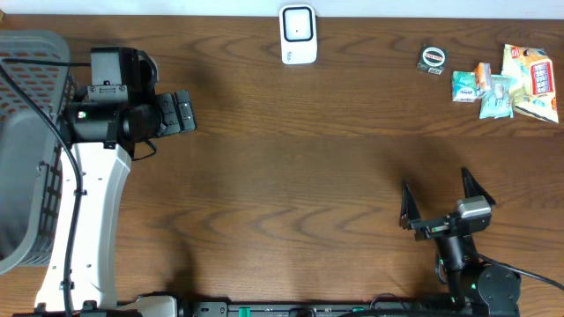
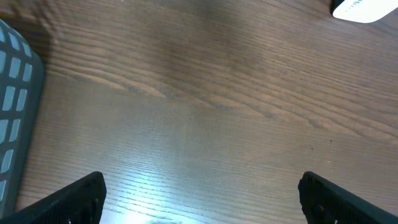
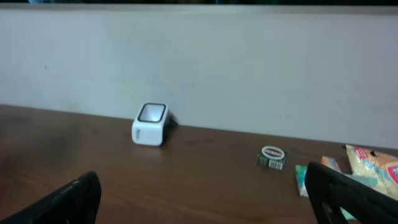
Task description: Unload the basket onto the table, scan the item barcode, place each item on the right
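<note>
The white barcode scanner [image 1: 298, 33] stands at the table's far edge; the right wrist view has it as scanner [image 3: 150, 124] by the wall. The items lie at the far right: a small round tin [image 1: 432, 59], green packets [image 1: 464, 85] and a yellow snack bag [image 1: 533, 84]. My left gripper [image 1: 183, 113] hangs open over bare wood left of the scanner, nothing between its fingers [image 2: 68, 202]. My right gripper [image 1: 436, 187] is open near the front edge, well short of the items. In its own view the tin [image 3: 273, 157] lies ahead between the fingers [image 3: 348, 199].
A grey plastic basket [image 1: 26, 53] fills the left edge of the table, beside the left arm, and shows as a grey wall [image 2: 12, 93] in the left wrist view. A pale wall [image 3: 249, 62] runs behind the table's far edge.
</note>
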